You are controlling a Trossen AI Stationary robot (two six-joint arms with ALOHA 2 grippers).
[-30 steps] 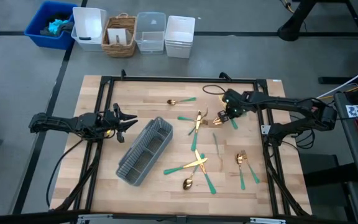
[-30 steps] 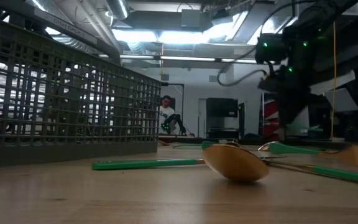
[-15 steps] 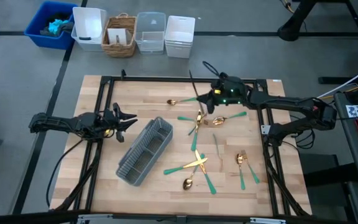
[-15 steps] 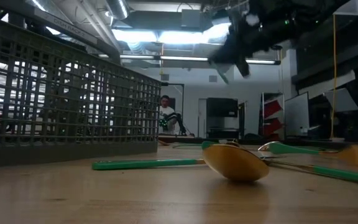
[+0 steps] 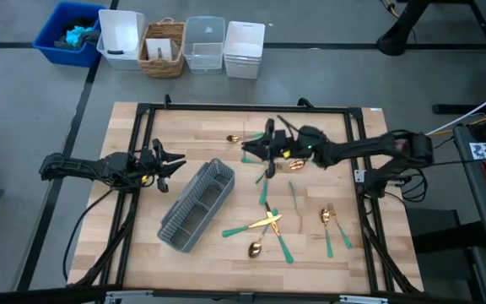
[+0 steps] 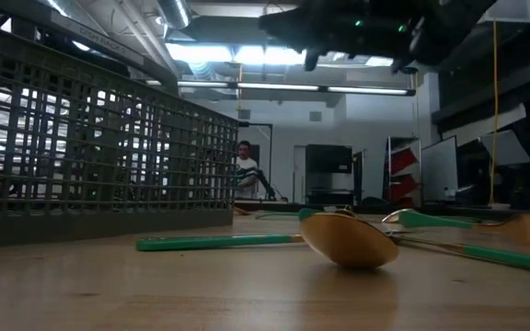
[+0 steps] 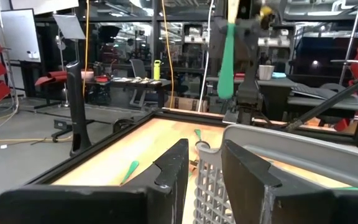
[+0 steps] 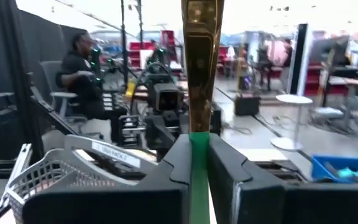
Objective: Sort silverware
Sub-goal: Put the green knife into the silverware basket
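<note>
Wood tabletop (image 5: pixel 184 270) inside a black frame is where we see the silverware (image 5: pixel 264 224), gold heads and green handles, scattered on the right half: a crossed pair near the front centre, a spoon (image 5: pixel 256 248) just in front of that, a spoon and a fork to the right, a spoon (image 5: pixel 234 138) near the back edge, a few more pieces mid-table. One piece (image 8: pixel 199 68) is off the table, pinched in the right gripper (image 5: pixel 270 145), fingers narrow on the green handle with the gold end sticking out past them; we cannot tell which kind of utensil it is. We see that gripper raised over the back-centre of the table, above the scattered pieces, arm reaching in from the right. Grey mesh caddy (image 5: pixel 197 205) sits left of centre, angled, well apart from the held piece. Left gripper (image 5: pixel 169 165) waits at the left edge just beside the caddy's back end, fingers (image 7: pixel 173 168) partly spread on nothing. Low view shows the front spoon's bowl (image 6: pixel 348 241) close up beside the caddy wall (image 6: pixel 99 147). Behind the table on the floor we note a blue bin (image 5: pixel 67 32), white tubs (image 5: pixel 245 49), a wicker basket (image 5: pixel 164 47) and a clear tub (image 5: pixel 204 44). A person (image 8: pixel 79 65) sits in the room beyond.
</note>
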